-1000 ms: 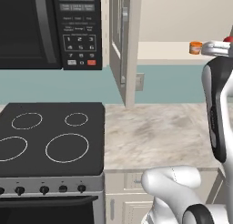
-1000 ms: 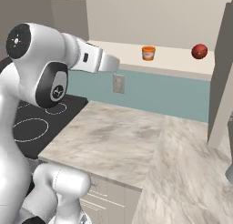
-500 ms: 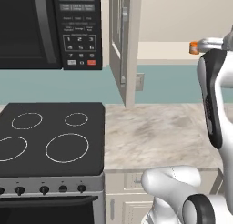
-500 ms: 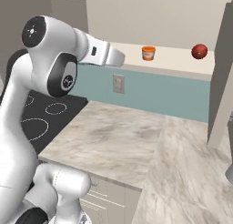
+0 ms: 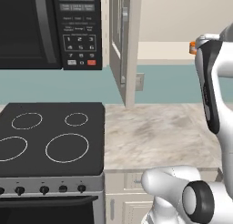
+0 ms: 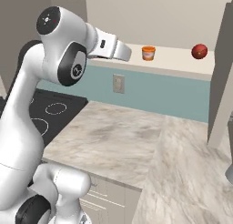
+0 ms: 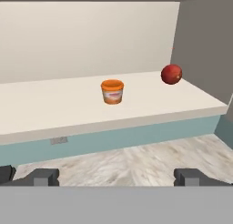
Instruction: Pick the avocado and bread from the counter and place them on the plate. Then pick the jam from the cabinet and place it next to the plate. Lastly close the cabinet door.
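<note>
The cabinet (image 7: pixel 91 45) stands open above the counter (image 6: pixel 136 141). On its shelf (image 7: pixel 54 109), a red apple (image 7: pixel 171 74) sits at the far right end, ahead of my claw (image 7: pixel 116 176) and off to its right; an orange tub (image 7: pixel 112 91) lies closer to my line. My claw is spread wide, holding nothing. I judge a forward reach is needed.
</note>
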Controlling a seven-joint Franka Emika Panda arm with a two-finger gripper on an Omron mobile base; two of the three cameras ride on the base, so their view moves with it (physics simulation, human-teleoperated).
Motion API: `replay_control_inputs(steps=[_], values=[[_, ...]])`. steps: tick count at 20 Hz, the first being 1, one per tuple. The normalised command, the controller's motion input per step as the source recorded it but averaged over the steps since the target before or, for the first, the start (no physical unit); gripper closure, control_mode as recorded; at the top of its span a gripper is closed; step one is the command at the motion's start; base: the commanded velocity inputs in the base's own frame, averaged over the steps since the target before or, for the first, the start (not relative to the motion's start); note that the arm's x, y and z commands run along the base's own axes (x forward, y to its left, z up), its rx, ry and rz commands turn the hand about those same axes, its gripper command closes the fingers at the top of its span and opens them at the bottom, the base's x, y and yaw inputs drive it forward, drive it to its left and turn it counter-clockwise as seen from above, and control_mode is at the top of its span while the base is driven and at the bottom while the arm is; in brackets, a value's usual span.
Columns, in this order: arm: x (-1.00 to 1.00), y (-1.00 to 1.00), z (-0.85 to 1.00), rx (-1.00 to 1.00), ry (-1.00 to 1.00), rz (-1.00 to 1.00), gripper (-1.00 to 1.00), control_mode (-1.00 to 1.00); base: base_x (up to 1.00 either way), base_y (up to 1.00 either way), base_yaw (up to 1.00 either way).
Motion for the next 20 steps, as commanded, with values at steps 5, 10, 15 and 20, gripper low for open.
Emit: replay_control_inputs(steps=[5,10,15,20], values=[[0.20,-0.15,-0.02,0.00,0.00,0.00,-1.00,-1.00,0.00,0.00,0.00],[0.17,-0.03,-0.12,0.00,0.00,0.00,-1.00,-1.00,0.00,0.00,0.00],[0.17,-0.02,-0.12,0.00,0.00,0.00,-1.00,-1.00,0.00,0.00,0.00],[0.18,-0.09,-0.08,0.00,0.00,0.00,-1.00,-1.00,0.00,0.00,0.00]])
